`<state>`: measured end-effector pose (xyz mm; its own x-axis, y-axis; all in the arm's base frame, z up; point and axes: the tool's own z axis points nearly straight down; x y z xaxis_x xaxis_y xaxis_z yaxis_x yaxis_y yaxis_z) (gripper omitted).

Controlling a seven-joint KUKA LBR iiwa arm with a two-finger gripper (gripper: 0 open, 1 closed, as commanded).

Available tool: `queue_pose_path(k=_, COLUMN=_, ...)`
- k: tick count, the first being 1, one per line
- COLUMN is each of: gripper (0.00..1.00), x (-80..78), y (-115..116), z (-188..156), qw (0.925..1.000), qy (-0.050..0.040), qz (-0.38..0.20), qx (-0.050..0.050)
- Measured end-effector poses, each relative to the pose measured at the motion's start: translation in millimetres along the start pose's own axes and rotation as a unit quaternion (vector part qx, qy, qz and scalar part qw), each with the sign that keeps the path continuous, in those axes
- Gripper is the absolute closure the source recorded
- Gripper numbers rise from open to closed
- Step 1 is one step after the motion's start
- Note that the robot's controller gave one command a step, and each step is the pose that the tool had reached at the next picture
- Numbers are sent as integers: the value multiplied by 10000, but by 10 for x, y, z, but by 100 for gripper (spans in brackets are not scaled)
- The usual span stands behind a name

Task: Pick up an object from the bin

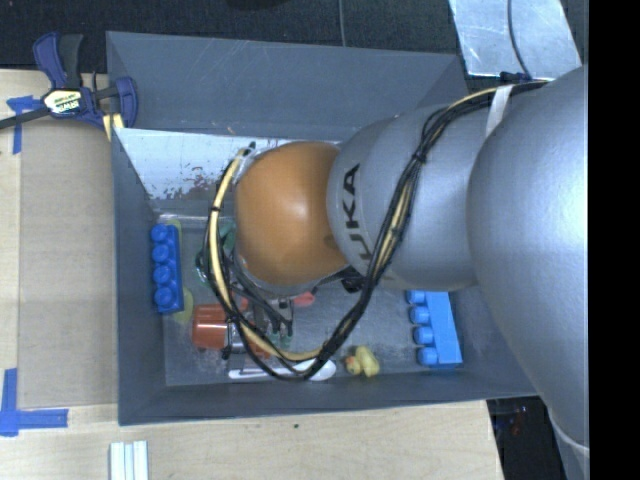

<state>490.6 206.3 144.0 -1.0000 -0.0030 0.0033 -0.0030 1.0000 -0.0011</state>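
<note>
Grey metal bin (pixel 135 318), arm (pixel 450 198) in from the right, its orange wrist cover (pixel 285 213) over the bin's middle. Tool (pixel 265 318) sits low under that cover, toward the view's lower left; spread or pressed together, cannot tell. Nearest thing: reddish-brown block (pixel 209 326) just left of the tool; touching or not, cannot tell. Blue studded brick (pixel 165 268) lies along the left wall, second blue brick (pixel 435 328) at the right, well apart. Small yellow piece (pixel 362 361) and white piece (pixel 320 371) lie by the lower wall.
</note>
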Motion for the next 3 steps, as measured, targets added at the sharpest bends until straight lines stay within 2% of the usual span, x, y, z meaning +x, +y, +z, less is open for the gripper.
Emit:
queue_pose_path(k=1, gripper=0, x=-20, y=-2, z=-42, qw=10000, qy=-36, qz=11, qx=-17)
queue_pose_path(k=2, gripper=0, x=-428, y=-361, z=460, qw=9962, qy=-79, qz=-868, qx=-39)
queue_pose_path(k=3, gripper=100, x=-736, y=-642, z=734, qw=9947, qy=-51, qz=-1027, qx=-21)
